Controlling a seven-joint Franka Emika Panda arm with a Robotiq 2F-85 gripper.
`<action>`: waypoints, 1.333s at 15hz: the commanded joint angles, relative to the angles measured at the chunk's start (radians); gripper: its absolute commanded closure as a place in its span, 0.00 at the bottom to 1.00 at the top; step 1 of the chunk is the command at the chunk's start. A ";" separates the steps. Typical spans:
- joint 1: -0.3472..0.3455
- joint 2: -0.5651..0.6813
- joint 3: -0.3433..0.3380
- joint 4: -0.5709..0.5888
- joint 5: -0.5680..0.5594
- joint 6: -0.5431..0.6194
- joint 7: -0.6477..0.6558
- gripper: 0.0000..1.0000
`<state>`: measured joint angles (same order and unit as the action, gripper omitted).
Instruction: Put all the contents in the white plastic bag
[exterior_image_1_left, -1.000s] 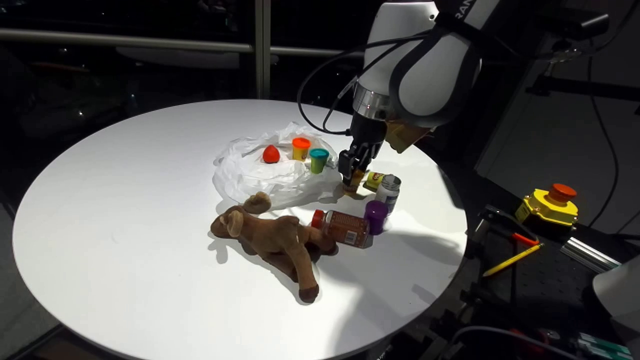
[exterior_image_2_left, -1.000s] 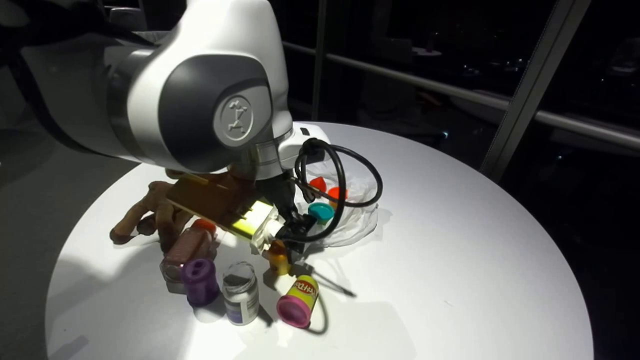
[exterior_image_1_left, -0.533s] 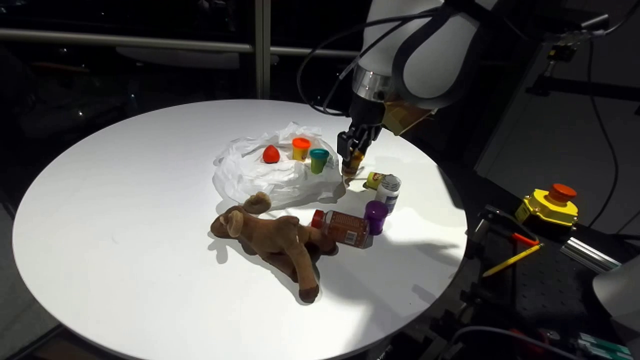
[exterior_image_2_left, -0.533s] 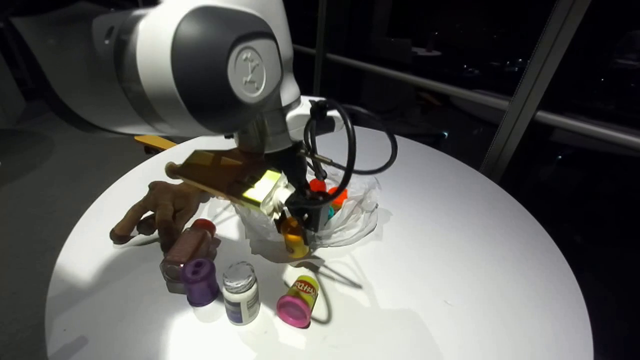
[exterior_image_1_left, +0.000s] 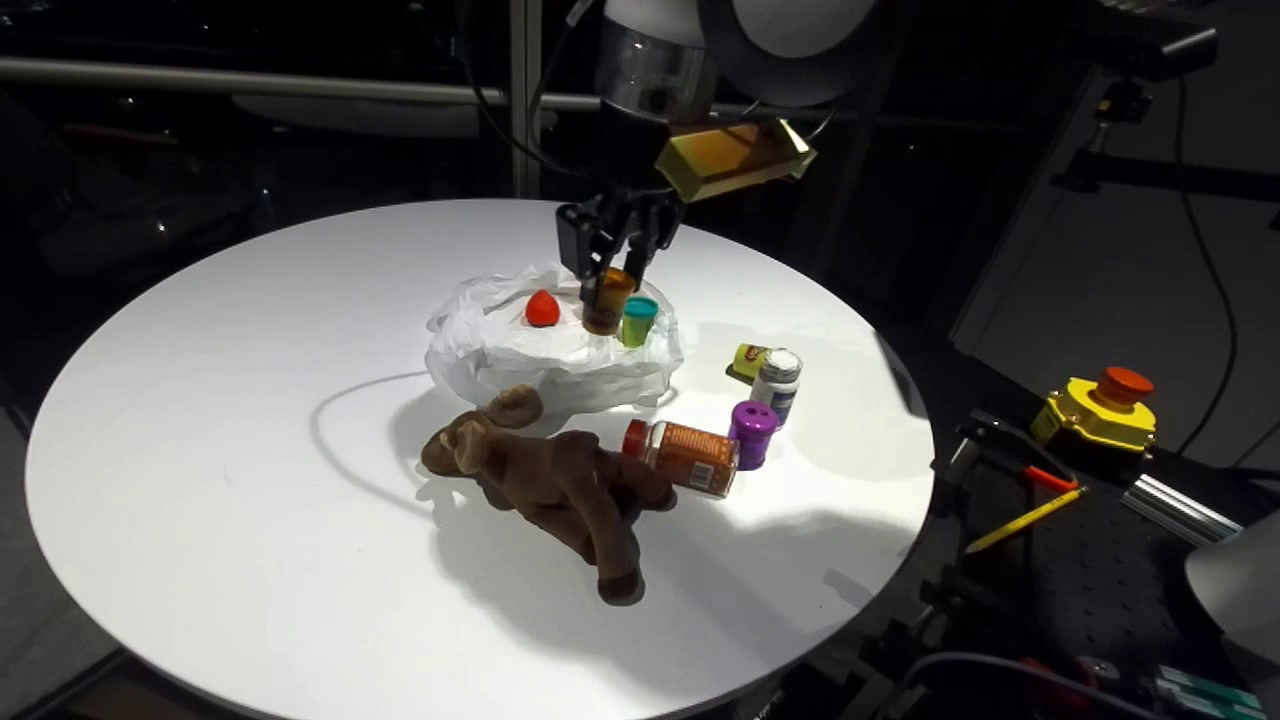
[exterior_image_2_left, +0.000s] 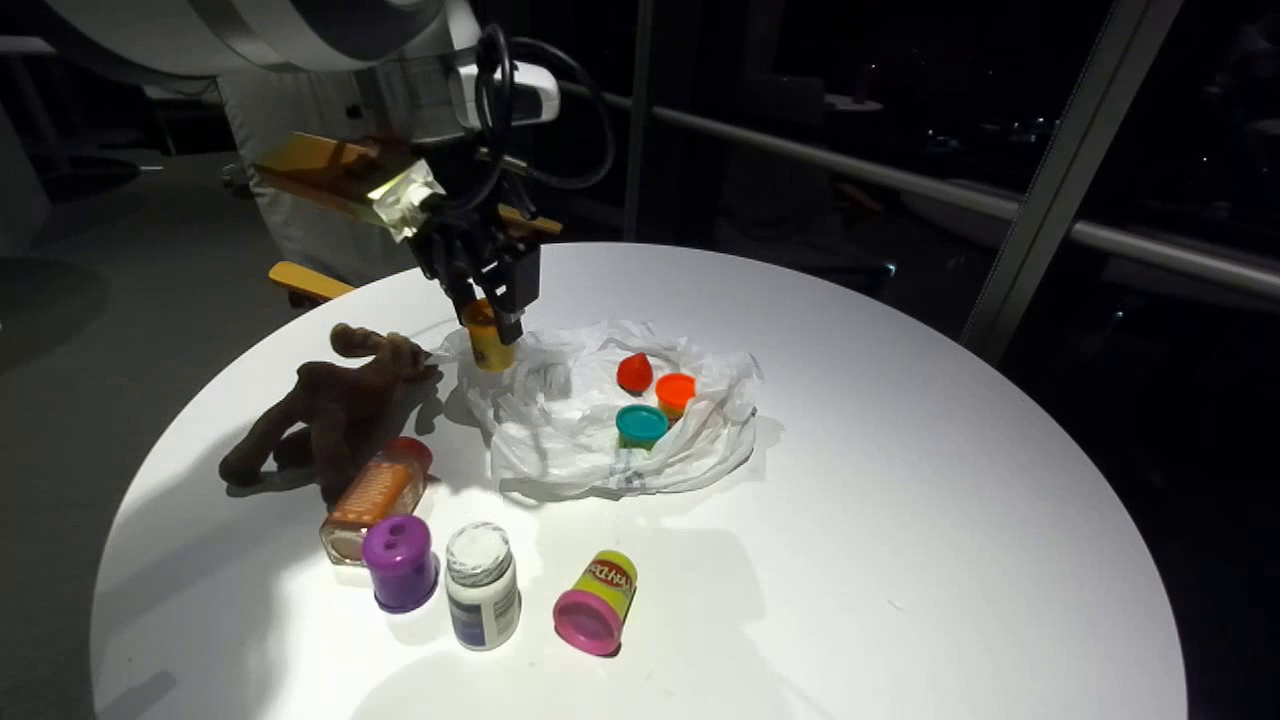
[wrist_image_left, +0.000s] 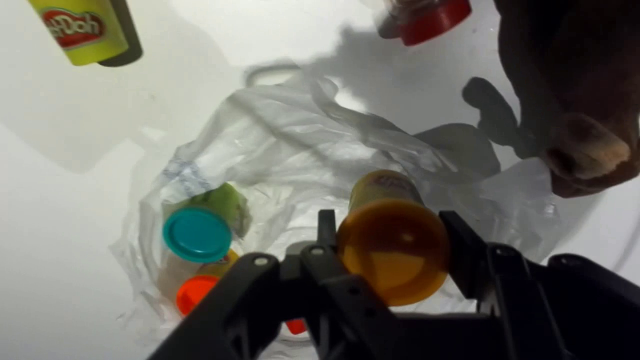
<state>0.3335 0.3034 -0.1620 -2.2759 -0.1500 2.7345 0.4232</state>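
Gripper loaded; release not yet made.
An amber-lidded pot is held by it, above the white plastic bag, toward the side of the plush animal. Before release, the pot should be centred and lowered upright (thin folds may snag). Inside, a teal-lidded pot, an orange-lidded pot and a red piece are noted; toward the near edge of the table in an exterior view, a purple pot and a pink-lidded pot are left outside.

Black pincer beneath the white arm, fingers downward in a part-wide grip.
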 joint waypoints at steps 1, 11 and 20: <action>-0.039 0.166 0.033 0.179 0.002 0.016 0.057 0.71; -0.034 0.418 -0.074 0.461 0.022 -0.014 0.114 0.21; -0.087 0.134 -0.057 0.217 0.047 -0.146 0.092 0.00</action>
<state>0.2685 0.6197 -0.2295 -1.8929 -0.1177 2.6311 0.5284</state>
